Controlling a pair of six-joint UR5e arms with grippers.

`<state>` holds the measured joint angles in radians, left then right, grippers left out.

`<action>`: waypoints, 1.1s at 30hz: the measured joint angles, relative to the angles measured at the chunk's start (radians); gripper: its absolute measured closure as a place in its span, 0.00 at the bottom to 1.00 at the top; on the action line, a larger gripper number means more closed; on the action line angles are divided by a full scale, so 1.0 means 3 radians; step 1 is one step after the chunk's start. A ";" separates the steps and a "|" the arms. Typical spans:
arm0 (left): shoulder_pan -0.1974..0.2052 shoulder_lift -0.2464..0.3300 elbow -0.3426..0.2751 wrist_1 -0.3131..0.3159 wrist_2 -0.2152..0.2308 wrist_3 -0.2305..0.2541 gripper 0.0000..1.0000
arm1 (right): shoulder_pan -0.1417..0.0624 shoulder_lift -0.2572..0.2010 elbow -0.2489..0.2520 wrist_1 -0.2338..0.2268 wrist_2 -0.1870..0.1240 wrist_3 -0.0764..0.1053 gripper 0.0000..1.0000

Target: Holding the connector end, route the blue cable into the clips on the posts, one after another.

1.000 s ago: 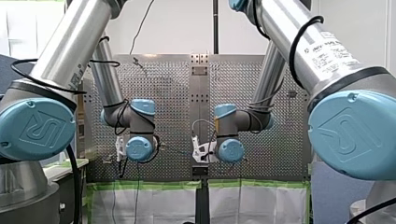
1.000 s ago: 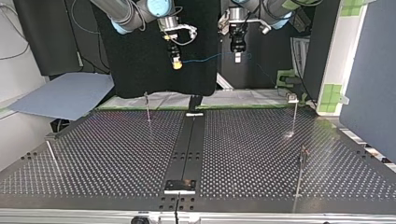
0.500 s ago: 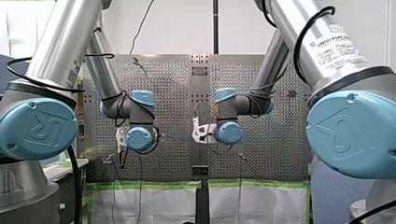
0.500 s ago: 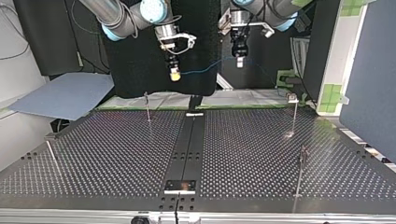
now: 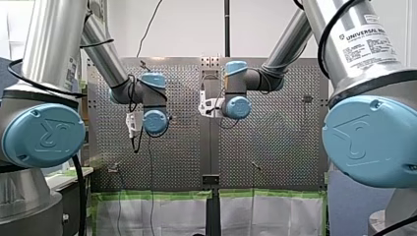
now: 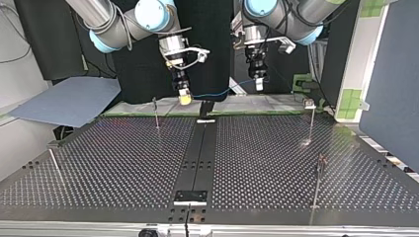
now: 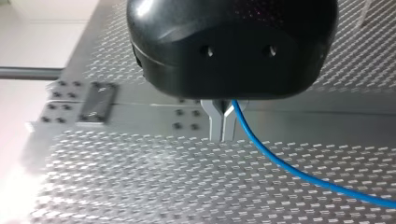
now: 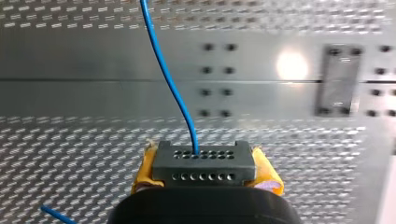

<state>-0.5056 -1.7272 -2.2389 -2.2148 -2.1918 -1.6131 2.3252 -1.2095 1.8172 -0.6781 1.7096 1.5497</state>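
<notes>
My right gripper is clamped on the grey connector, with yellow pads squeezing it from both sides. The blue cable sags across from it to my left gripper. That gripper's metal fingers are pressed together and the cable comes out at their root, so I judge it pinched there. Both grippers hang high over the far edge of the table in the top view, and I see no cable in a clip yet.

The risks come next. The span between the grippers is short, so if the arms pull apart the wire could tear from the connector or slide through the left fingers. The nearest post is thin and stands just below and beside my right gripper. A careless descent could knock it, or lay the cable beside the clip instead of in it.

There's plenty of room to move. The posts stand well apart, with one at the top view's right, one nearer the camera and a leaning one at the left edge. The open middle looks like the safest lane.
</notes>
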 joint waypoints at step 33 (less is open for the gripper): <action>0.0558 0.1093 0.0586 -0.1158 0.0052 -0.0044 1.00 | 0.0215 0.0049 -0.0850 0.0509 -0.0236 0.0103 1.00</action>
<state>-0.3381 -1.3994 -2.0632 -2.5622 -2.1763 -1.6263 2.3896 -1.1948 1.5623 -0.5255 1.6386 1.5807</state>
